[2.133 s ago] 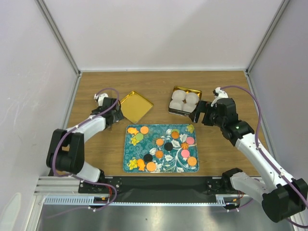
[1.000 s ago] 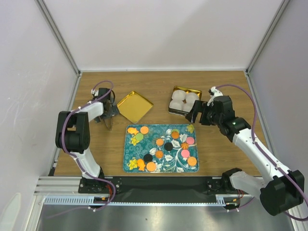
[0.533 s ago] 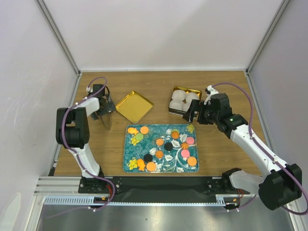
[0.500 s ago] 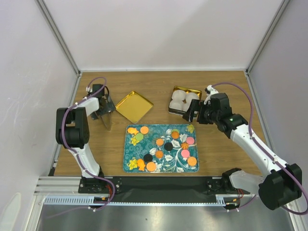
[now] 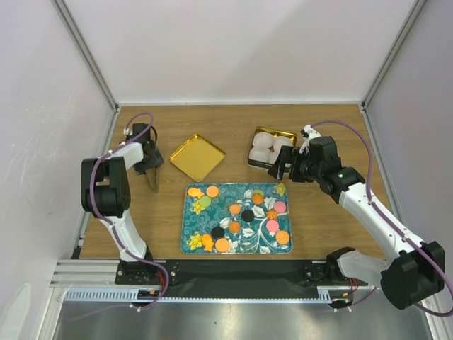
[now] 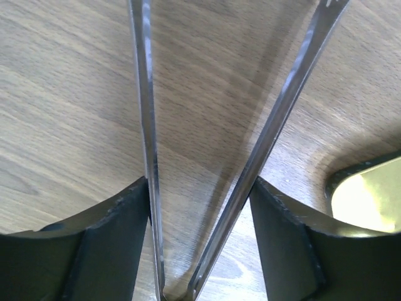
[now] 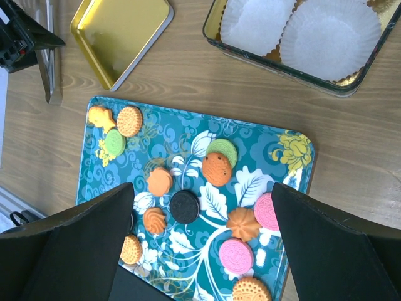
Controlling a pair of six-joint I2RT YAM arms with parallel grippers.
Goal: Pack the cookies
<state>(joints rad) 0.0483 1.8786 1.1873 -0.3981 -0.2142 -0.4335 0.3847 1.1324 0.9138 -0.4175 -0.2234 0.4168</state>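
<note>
Closing since half a second ago, the left hand (image 5: pixel 150 166) now presses its two fingers against the outer sides of the two metal arms of the tongs (image 6: pixel 145 125). The arms stand in a narrower V than before. The hand itself stays at much the same spot, at the far left of the desk (image 5: pixel 333 127), just beside the gold lid (image 7: pixel 119 34). The right hand (image 5: pixel 281 168) has hardly shifted. Its fingers are spread wide with nothing between them, above the strip of desk between the tin (image 7: pixel 270 63) and the teal tray (image 7: pixel 182 132).

The cookies (image 7: pixel 217 169) are mostly round discs lying flat, face up, so most point no one way. Together they are scattered across the tray, whose long side runs left to right along the near half of the desk. Among them are orange ones, a black one (image 7: pixel 185 205), pink ones (image 7: pixel 236 254) and green ones (image 7: pixel 114 142). Most lie apart, though a few overlap or touch.

All the cookies are on the tray. The tin, beyond the tray's right end, holds white pleated paper cups (image 7: pixel 329 37) set side by side. The lid lies open side up, turned at an angle, to the left of the tin.
</note>
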